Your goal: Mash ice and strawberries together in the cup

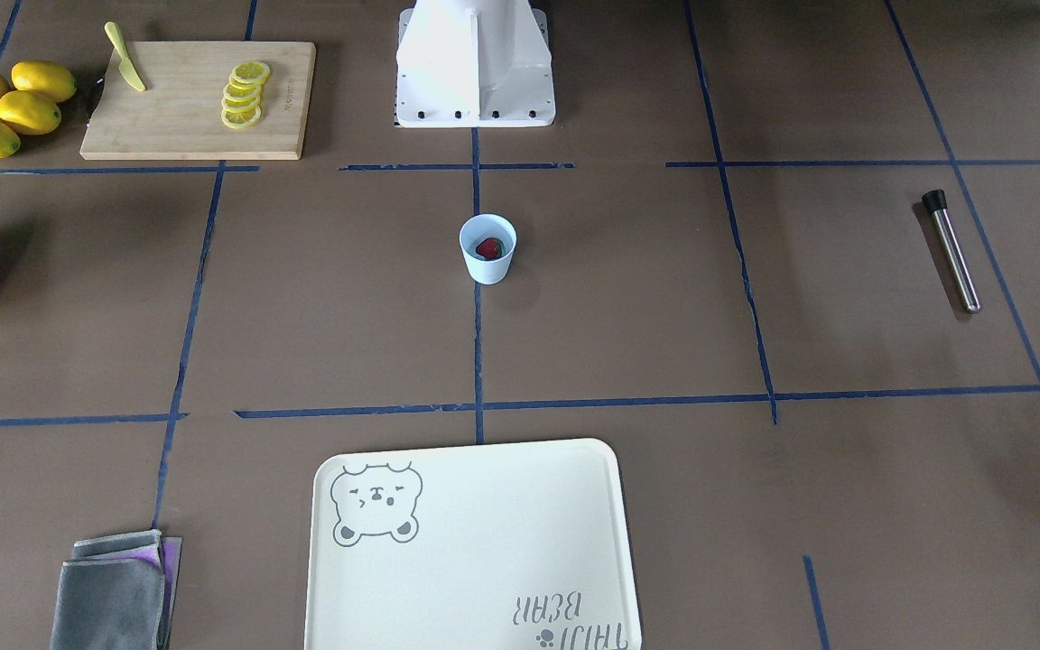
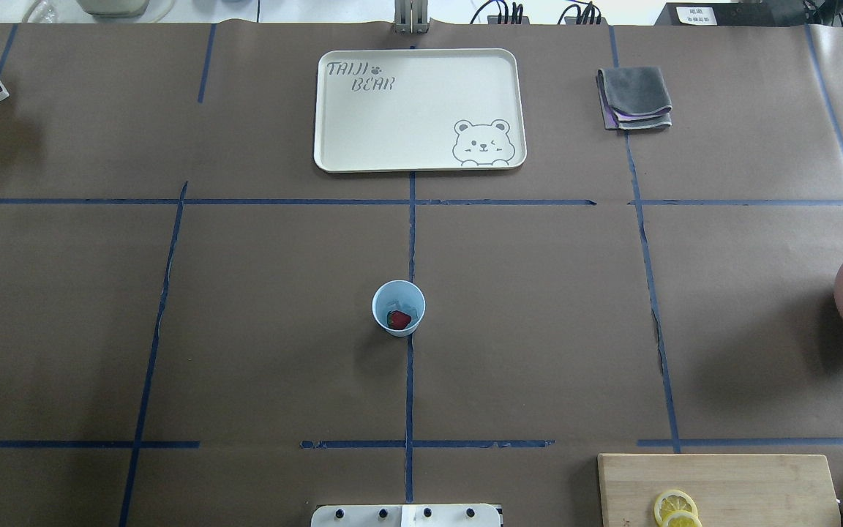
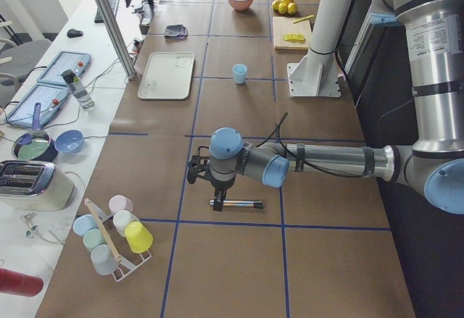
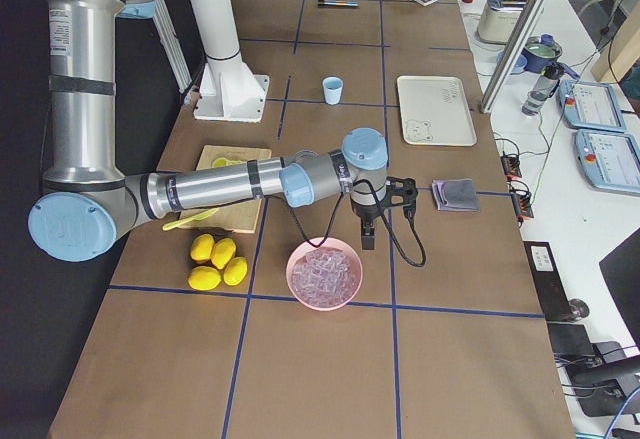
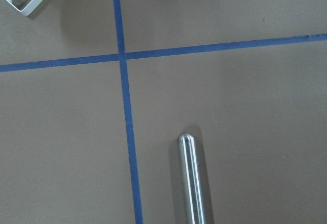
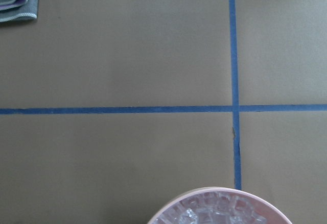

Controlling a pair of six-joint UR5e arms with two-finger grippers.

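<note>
The pale-blue cup [image 1: 487, 257] stands upright at the table's middle and also shows in the overhead view [image 2: 398, 327]. Inside it lie a dark-red strawberry [image 2: 399, 319] and a few whitish ice lumps [image 2: 404, 300]. A steel muddler [image 1: 951, 250] with a black end lies flat on the table at my left. My left gripper [image 3: 220, 192] hangs well above the muddler's steel end; the left wrist view shows the muddler's rod [image 5: 194, 183]. My right gripper [image 4: 367, 236] hangs above the table just beyond a pink bowl of ice [image 4: 324, 274]. I cannot tell whether either gripper is open or shut.
A cutting board [image 1: 186, 126] holds lemon slices [image 1: 245, 93] and a yellow knife [image 1: 125, 57], with whole lemons [image 1: 10, 106] beside it. A cream tray [image 2: 418, 110] and a folded grey cloth [image 2: 634, 97] lie at the far side. A cup rack [image 3: 112, 235] stands past the muddler.
</note>
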